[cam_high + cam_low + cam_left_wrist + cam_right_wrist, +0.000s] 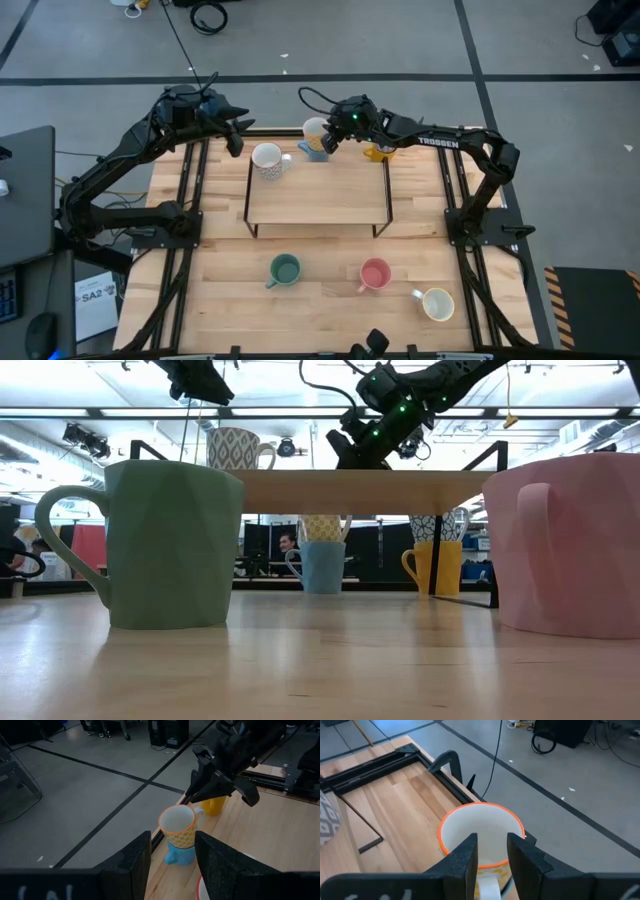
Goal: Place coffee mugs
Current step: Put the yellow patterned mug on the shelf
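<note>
A cream mug with an orange rim (314,128) (480,827) stands stacked in a blue mug (316,152) (180,856) at the table's far edge. My right gripper (329,140) (492,840) is over that stack, open by a narrow gap, with a finger on each side of the mug's white handle (487,889). A white patterned mug (267,158) stands upright on the wooden shelf (320,200). My left gripper (236,136) (172,855) hovers open and empty beyond the shelf's far left corner. An orange-yellow mug (378,153) stands behind the shelf under the right arm. My right gripper comes slanting down from the far right, its fingers (467,855) straddling the handle on the orange-rimmed mug's side. Whether they touch the handle or the wall I cannot tell. The mug sits upright in the blue mug.
A dark green mug (285,268), a pink mug (375,273) and a cream mug (437,303) stand on the table's near half. The shelf's black wire legs (248,200) and the dark frame rails (190,200) flank the middle. In the low view another patterned mug (437,525) sits on the orange-yellow one.
</note>
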Action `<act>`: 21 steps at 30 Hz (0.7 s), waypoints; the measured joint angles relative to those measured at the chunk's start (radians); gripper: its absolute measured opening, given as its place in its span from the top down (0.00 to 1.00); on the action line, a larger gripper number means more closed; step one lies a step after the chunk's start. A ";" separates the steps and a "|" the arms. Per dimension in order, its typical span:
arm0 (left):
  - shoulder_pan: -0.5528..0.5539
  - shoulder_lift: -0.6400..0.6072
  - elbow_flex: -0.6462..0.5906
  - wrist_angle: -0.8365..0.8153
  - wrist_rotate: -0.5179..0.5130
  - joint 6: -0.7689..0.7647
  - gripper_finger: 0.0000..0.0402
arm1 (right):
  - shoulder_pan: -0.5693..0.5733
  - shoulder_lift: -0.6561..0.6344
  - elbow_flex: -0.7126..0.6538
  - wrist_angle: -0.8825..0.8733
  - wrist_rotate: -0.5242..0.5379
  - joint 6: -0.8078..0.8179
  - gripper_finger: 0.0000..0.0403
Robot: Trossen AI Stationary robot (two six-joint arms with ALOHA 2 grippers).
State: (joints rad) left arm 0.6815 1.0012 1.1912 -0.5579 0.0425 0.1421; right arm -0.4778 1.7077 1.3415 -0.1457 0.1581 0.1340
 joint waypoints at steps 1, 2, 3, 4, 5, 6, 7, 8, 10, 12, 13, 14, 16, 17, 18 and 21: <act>0.000 0.000 0.000 0.000 0.000 0.000 0.60 | 0.000 0.000 0.000 0.000 -0.001 -0.002 0.72; 0.000 0.000 0.000 0.000 0.000 0.000 0.60 | -0.002 0.000 0.000 0.003 -0.002 -0.003 0.71; 0.000 0.000 0.000 0.000 0.000 0.000 0.60 | -0.002 0.000 0.000 0.003 -0.002 -0.003 0.70; 0.000 0.000 0.000 0.000 0.000 0.000 0.60 | -0.003 0.000 0.000 0.002 -0.002 -0.002 0.69; 0.000 0.000 0.000 0.000 0.000 0.000 0.60 | -0.003 0.000 0.000 0.002 -0.002 -0.002 0.67; 0.000 0.000 0.000 0.000 0.000 0.000 0.60 | -0.003 0.000 0.000 0.002 -0.002 -0.002 0.64; 0.000 0.000 0.000 0.000 0.000 0.000 0.60 | -0.003 0.000 0.000 0.003 -0.002 -0.003 0.62; 0.000 0.000 0.000 0.000 0.000 0.000 0.60 | -0.003 0.000 0.000 0.003 -0.002 -0.003 0.60; 0.000 0.000 0.000 0.000 0.000 0.000 0.60 | -0.003 0.000 0.000 0.008 -0.002 -0.001 0.55; 0.000 0.000 0.000 0.000 0.000 0.000 0.60 | -0.003 0.000 0.000 0.035 -0.014 -0.003 0.51; 0.000 0.000 0.000 0.000 0.000 0.000 0.60 | -0.003 0.000 0.002 0.048 -0.037 -0.010 0.50; 0.000 0.000 0.000 0.000 0.000 0.000 0.60 | -0.004 0.001 0.014 0.044 -0.067 -0.020 0.49; 0.000 0.000 0.000 0.000 0.000 0.000 0.60 | -0.008 0.002 0.050 0.033 -0.130 -0.044 0.48; 0.000 0.000 0.000 0.000 0.000 0.000 0.60 | -0.008 0.002 0.071 0.032 -0.157 -0.056 0.48; 0.000 0.000 0.000 0.000 0.000 0.000 0.60 | -0.008 0.002 0.092 0.029 -0.182 -0.066 0.48; 0.000 0.000 0.000 -0.001 0.000 0.000 0.60 | -0.011 0.002 0.163 -0.013 -0.228 -0.107 0.48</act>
State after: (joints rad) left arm 0.6811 1.0012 1.1912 -0.5587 0.0422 0.1417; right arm -0.4892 1.7092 1.5046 -0.1589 -0.0699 0.0266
